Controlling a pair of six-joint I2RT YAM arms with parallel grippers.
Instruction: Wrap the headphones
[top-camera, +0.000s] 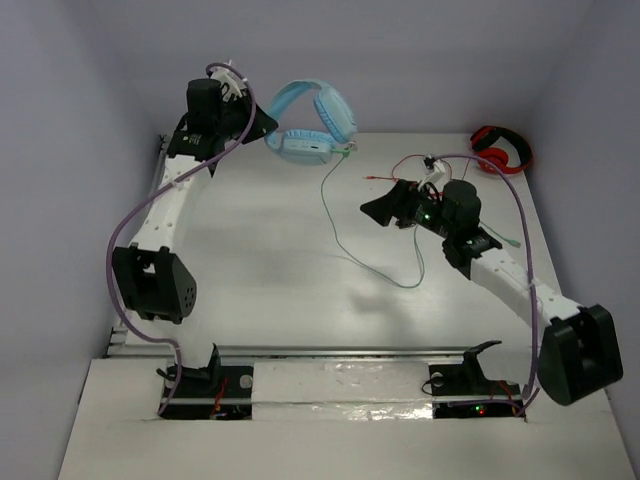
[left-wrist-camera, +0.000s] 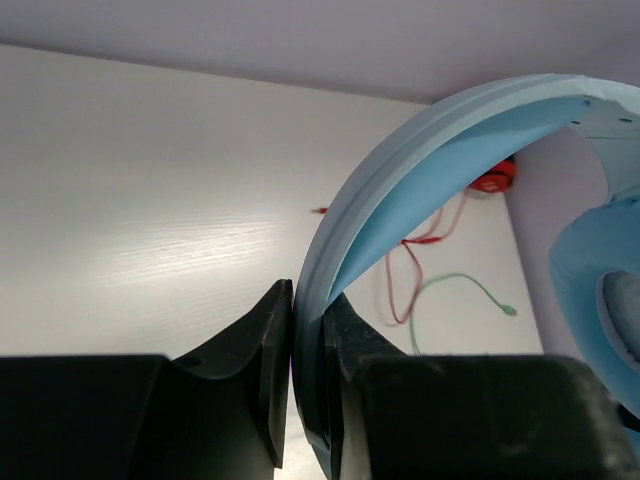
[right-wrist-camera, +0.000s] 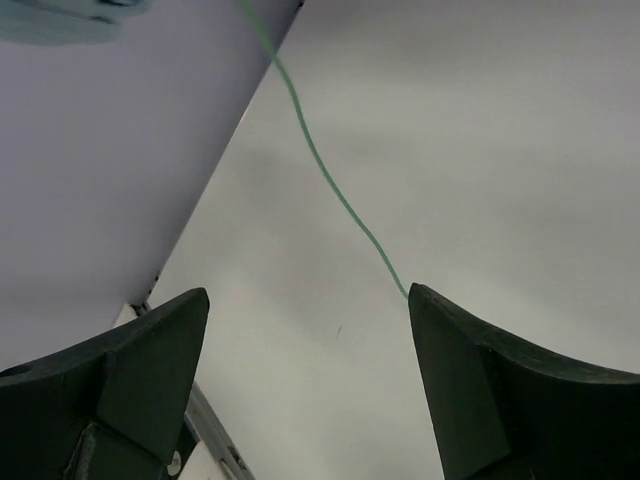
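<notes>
The light blue headphones (top-camera: 312, 122) hang lifted at the back of the table. My left gripper (top-camera: 268, 128) is shut on their headband (left-wrist-camera: 420, 150), which is pinched between the two black fingers (left-wrist-camera: 262, 340); one padded cup (left-wrist-camera: 600, 290) shows at the right. The thin green cable (top-camera: 345, 245) trails from the cups forward across the table and loops back to the right. My right gripper (top-camera: 372, 208) hovers over the table right of that cable, open (right-wrist-camera: 308, 295) and holding nothing. The cable (right-wrist-camera: 330, 180) runs past its right finger.
Small red headphones (top-camera: 500, 150) lie at the back right corner, their red cable (top-camera: 405, 165) strung out toward my right arm. Grey-lilac walls close the table in at the back and both sides.
</notes>
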